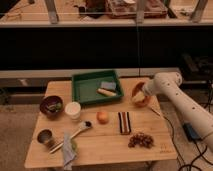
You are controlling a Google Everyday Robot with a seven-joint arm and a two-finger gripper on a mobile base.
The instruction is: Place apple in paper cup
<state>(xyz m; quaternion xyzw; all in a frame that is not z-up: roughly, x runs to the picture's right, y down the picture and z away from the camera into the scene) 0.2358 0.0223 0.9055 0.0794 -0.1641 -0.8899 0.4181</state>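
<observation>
So, nothing done yet: small round orange-yellow apple (102,117) sits on wooden worktop (105,150) beside short white paper cup (73,109); end effector (139,96) well apart at right, grip state impossible to tell.

no text, label, brand or number can be read anywhere here. the pale wooden table (105,142) carries a small dark mark (162,146) near its front right corner, too small to make out. the gripper (138,97), on the end of the white robot arm (172,92), is over the round orange-brown bowl (145,104) just right of the green plastic tray (95,75), and shows no lettering.
</observation>
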